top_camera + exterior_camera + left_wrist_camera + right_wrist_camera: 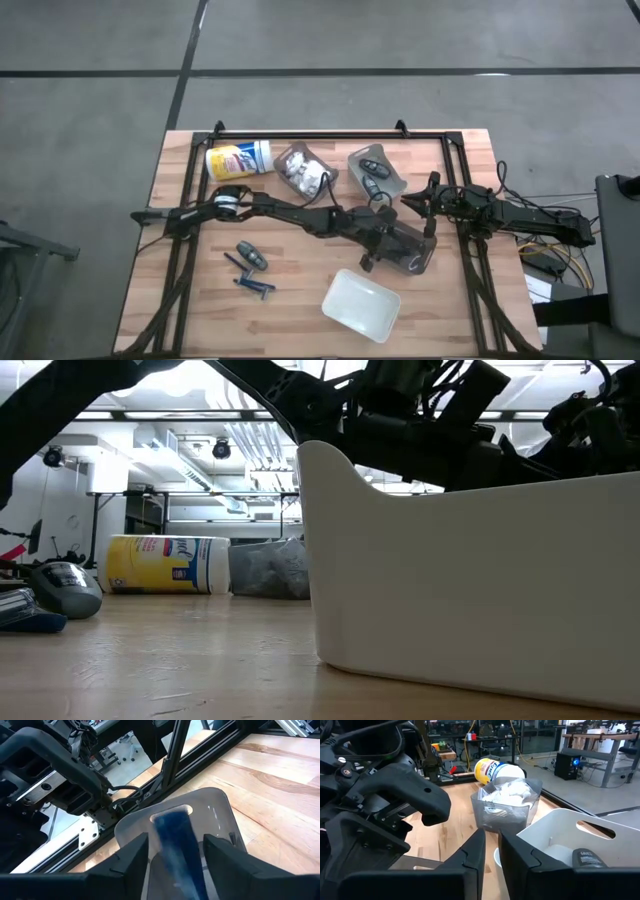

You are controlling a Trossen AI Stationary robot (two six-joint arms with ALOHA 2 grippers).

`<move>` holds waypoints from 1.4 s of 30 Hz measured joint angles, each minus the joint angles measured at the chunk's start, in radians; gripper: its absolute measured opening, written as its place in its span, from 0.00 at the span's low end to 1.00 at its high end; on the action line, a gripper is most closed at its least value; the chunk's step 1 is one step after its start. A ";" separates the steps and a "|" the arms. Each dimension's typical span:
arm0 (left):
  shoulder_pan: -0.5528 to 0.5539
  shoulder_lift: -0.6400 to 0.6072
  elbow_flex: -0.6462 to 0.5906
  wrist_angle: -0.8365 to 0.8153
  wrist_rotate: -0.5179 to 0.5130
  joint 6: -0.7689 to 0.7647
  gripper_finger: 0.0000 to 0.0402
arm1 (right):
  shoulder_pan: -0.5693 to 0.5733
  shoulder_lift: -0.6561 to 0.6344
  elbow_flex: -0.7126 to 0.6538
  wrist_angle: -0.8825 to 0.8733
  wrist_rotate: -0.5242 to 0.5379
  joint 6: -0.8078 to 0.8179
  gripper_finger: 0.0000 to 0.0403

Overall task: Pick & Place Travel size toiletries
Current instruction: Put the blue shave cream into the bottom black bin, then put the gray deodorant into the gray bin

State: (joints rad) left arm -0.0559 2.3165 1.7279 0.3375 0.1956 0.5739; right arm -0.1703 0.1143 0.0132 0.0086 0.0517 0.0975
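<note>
We judge sorting partly done: the left end effector (172,852), fingers parted, releases a blue stick (176,845) into the clear bin (220,815) beneath it, several toiletries (250,268) remain front-left on the table (300,320), right end effector (491,851) clenched nearby.

My wooden table (200,320), yellow-label canister (238,160) lying on its side at the back, three clear bins (305,170) mid-table, white bin (361,304) at front, grey-blue oblong piece (250,255) and blue sticks (253,286) front-left.
</note>
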 joint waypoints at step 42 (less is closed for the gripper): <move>0.004 -0.462 -0.402 -0.128 -0.032 -0.085 0.55 | 0.000 0.001 0.000 0.001 0.000 0.000 0.42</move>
State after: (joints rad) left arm -0.0517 1.8549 1.3260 0.2095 0.1637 0.4890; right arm -0.1705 0.1149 0.0132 0.0095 0.0518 0.0975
